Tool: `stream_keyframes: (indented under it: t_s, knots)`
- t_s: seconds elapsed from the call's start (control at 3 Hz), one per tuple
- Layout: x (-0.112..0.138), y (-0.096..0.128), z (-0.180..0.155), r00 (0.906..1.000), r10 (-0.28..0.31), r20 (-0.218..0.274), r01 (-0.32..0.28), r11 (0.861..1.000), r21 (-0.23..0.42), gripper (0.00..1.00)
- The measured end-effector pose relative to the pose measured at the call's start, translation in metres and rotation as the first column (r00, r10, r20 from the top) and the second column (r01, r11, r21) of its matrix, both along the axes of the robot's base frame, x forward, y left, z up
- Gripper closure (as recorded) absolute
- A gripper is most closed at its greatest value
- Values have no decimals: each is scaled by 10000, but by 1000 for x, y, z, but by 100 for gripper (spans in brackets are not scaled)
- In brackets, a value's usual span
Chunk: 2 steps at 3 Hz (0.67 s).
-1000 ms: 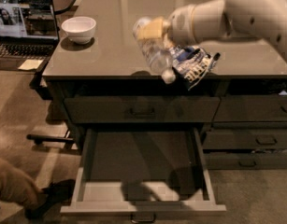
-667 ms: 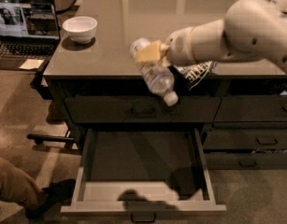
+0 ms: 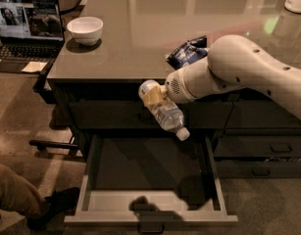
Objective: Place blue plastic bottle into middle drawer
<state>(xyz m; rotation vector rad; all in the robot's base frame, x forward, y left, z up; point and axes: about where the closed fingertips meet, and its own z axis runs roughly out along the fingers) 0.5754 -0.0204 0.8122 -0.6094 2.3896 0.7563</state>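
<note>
The blue plastic bottle [image 3: 165, 114] is clear with a white cap and hangs tilted, cap down and to the right, in front of the top drawer's face. My gripper [image 3: 154, 96] is shut on its upper end, at the tip of the white arm [image 3: 238, 77] that reaches in from the right. The bottle is in the air above the open middle drawer [image 3: 150, 175], a wide shallow grey drawer pulled out toward the camera. The drawer's inside shows only shadows.
A dark blue-and-white snack bag [image 3: 187, 53] lies on the countertop [image 3: 140, 28] behind the arm. A white bowl [image 3: 85, 29] sits at the counter's left. An open laptop [image 3: 25, 28] stands at far left. A person's leg [image 3: 17, 192] is at lower left. Narrower drawers [image 3: 267, 146] are at right.
The arm has carried the bottle from above the counter's front edge forward and down, off the counter; it now hangs over the open drawer.
</note>
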Motion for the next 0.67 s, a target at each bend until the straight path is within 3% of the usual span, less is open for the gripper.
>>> stream_keyframes:
  t_s: [0.67]
  knots:
    - [-2,4,-6,9995,290,151,-288,9995,-159,100]
